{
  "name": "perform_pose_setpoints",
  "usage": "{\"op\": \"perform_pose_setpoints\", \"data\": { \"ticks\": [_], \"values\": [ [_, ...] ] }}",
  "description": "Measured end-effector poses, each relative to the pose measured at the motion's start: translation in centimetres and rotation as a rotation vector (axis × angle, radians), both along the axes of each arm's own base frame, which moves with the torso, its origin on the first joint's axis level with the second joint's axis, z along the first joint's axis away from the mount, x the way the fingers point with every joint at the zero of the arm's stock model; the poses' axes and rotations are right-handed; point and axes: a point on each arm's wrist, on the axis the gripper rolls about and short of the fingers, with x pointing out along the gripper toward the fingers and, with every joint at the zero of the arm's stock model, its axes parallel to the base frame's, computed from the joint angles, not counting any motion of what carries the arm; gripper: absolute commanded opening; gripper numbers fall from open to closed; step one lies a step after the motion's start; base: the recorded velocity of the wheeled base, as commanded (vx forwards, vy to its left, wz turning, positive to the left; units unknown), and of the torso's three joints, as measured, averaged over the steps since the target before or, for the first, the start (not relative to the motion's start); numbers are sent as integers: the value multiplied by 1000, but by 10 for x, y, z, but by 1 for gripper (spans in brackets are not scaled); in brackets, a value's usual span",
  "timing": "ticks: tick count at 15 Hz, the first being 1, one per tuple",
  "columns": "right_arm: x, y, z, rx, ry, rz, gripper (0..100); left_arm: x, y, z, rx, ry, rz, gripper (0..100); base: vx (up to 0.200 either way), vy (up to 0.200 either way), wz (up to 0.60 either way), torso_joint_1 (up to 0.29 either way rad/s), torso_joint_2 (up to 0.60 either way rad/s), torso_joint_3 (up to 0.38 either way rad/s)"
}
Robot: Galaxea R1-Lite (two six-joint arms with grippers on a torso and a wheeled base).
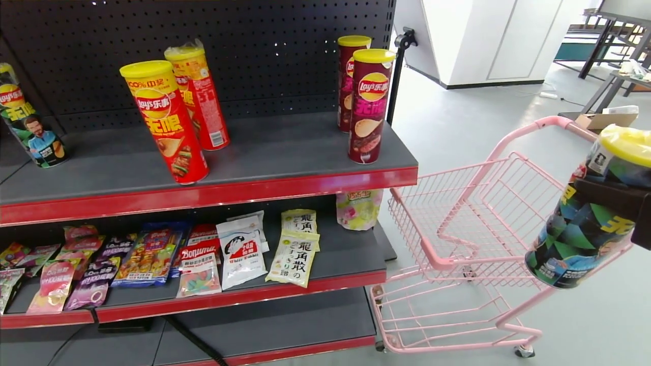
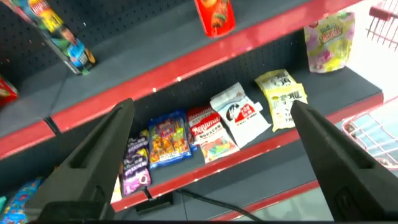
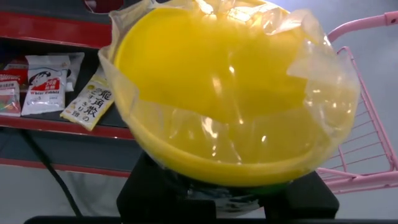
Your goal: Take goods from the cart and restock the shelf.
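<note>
Clamping a tilted chip can [image 1: 585,223] near the cart [image 1: 432,259], right jaws hang raised; left jaws gape.

Right gripper [image 1: 618,201] clamps a chip can [image 1: 580,239] off the shelf [image 1: 254,187]'s right end; left gripper [image 2: 211,104] faces the shelf, jaws spread.

Right claw [image 1: 615,201], gripping canister [image 1: 574,239], seems largely cut off
</note>
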Motion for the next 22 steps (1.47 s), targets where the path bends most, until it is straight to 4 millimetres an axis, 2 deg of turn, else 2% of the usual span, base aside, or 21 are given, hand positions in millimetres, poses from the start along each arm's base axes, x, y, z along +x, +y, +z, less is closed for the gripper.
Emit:
{"op": "perform_pose_setpoints", "data": {
  "ticks": [4, 14, 17, 22],
  "values": [
    [0, 0, 0, -9, 0, 6, 0, 0, 0, 0, 3, -1, 0, 100, 0, 0, 0, 180, -446, -273],
    [-6, 0, -5, -11, 5, 49, 0, 0, 0, -1, 4, 3, 0, 100, 0, 200, 0, 11, -11, -11],
    [-11, 3, -4, 24, -2, 158, 0, 0, 0, -1, 6, 3, 0, 100, 0, 200, 0, 4, 2, 4],
    [-17, 5, -5, 21, -11, 234, 0, -1, 0, -1, 8, -3, 1, 100, 0, 200, 0, 0, 5, 3]
  ]
}}
